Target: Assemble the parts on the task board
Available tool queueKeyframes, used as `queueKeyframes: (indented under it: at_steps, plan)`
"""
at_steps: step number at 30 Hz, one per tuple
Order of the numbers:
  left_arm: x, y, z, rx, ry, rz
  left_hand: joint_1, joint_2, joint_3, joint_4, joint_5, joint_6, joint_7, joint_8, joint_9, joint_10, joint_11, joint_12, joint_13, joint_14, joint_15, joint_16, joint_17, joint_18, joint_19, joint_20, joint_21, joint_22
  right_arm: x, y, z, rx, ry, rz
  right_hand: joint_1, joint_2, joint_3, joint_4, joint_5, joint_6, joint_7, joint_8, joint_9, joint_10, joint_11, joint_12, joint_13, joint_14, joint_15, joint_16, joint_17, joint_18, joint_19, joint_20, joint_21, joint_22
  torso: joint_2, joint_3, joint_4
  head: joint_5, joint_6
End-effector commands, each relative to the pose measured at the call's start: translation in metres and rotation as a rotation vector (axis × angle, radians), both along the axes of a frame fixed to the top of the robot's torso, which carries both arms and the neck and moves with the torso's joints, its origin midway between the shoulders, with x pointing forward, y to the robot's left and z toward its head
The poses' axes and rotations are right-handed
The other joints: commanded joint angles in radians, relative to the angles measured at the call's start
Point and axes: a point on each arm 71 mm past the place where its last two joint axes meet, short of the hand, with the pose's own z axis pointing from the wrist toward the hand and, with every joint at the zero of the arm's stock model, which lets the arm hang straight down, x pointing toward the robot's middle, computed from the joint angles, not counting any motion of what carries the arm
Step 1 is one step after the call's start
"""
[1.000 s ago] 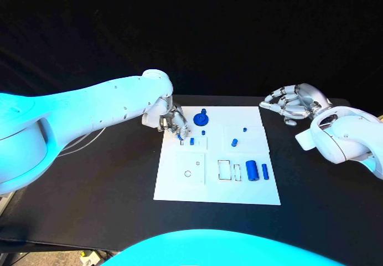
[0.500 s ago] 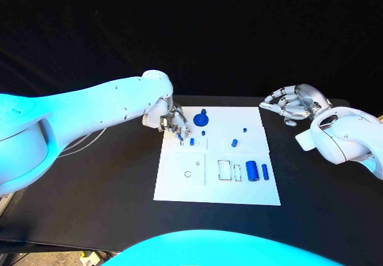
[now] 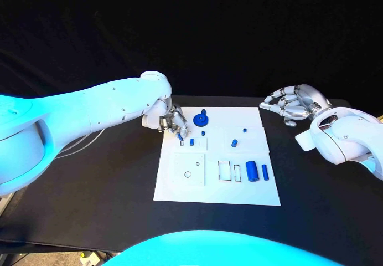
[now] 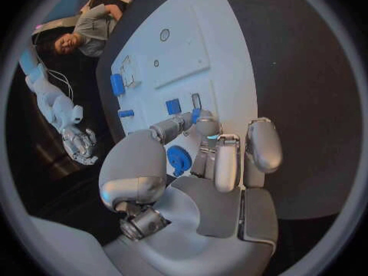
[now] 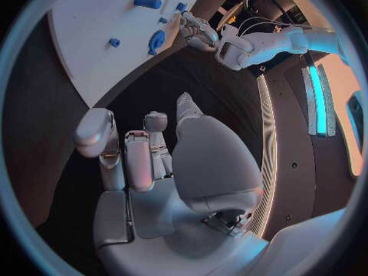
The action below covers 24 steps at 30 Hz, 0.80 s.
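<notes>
The white task board (image 3: 180,185) lies in the middle of the black table. My left hand (image 3: 170,120) hovers over its far left corner, fingers drawn together and pointing down. The fingertips pinch a small blue part (image 4: 196,115) just short of a narrow slot (image 3: 182,142). A blue peg (image 3: 191,141) stands beside that slot, and a round blue wheel (image 3: 201,118) sits next to the hand. A blue cylinder (image 3: 251,170) and a thinner bar (image 3: 265,171) lie on the board's right side. My right hand (image 3: 291,104) hangs off the board's far right corner, fingers curled on nothing.
Small blue pegs (image 3: 234,142) stand on the board's right half, and two rectangular slots (image 3: 224,169) lie left of the cylinder. A cable (image 3: 79,141) runs on the table beneath the left arm. Bare black table surrounds the board.
</notes>
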Motion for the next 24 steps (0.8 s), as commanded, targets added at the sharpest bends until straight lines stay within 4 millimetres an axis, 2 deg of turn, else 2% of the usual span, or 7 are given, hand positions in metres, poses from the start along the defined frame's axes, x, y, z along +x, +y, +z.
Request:
queueKeyframes:
  at_steps: [1, 17, 24]
  plan:
    - [-0.003, -0.001, -0.002, -0.014, 0.006, -0.002, 0.057, 0.046, 0.148, -0.015, 0.043, -0.020, -0.020, -0.009, -0.009, -0.013, -0.017, 0.013, -0.008, 0.078, -0.003, 0.003, 0.211, 0.009, -0.008, -0.002, 0.003, 0.004, 0.000, 0.000, 0.000, 0.000, 0.001, 0.004, -0.007, 0.030, -0.044, 0.003, -0.009, 0.003, -0.005, -0.010, 0.014, -0.010, -0.006, -0.004, -0.005, 0.045, -0.007, -0.017, 0.026, 0.015, -0.001, -0.006, -0.011, -0.002, 0.001, -0.0003, -0.0004, 0.001, 0.000]
    - [-0.015, 0.004, -0.001, -0.079, 0.028, 0.005, 0.065, 0.044, 0.150, -0.021, 0.047, -0.013, -0.020, -0.011, -0.010, -0.011, -0.018, 0.016, -0.005, 0.080, -0.004, 0.006, 0.217, 0.009, -0.005, -0.002, 0.005, 0.007, -0.001, 0.000, -0.001, 0.000, 0.002, 0.005, -0.006, 0.034, -0.050, 0.003, -0.009, 0.004, -0.006, -0.012, 0.015, -0.009, -0.006, -0.003, -0.009, 0.046, -0.007, -0.018, 0.028, 0.015, 0.002, -0.007, -0.015, -0.003, 0.000, 0.0002, 0.0027, 0.000, -0.002]
    - [-0.015, 0.004, 0.000, -0.072, 0.012, 0.007, 0.067, 0.044, 0.150, -0.021, 0.047, -0.011, -0.021, -0.011, -0.010, -0.008, -0.018, 0.019, 0.000, 0.081, -0.004, 0.007, 0.219, 0.008, -0.003, -0.002, 0.007, 0.010, -0.001, 0.000, -0.001, 0.000, 0.003, 0.006, -0.006, 0.034, -0.050, 0.003, -0.009, 0.004, -0.006, -0.012, 0.015, -0.009, -0.006, -0.003, -0.009, 0.046, -0.007, -0.018, 0.028, 0.015, 0.002, -0.007, -0.015, -0.003, 0.001, -0.0001, -0.0004, 0.003, -0.002]
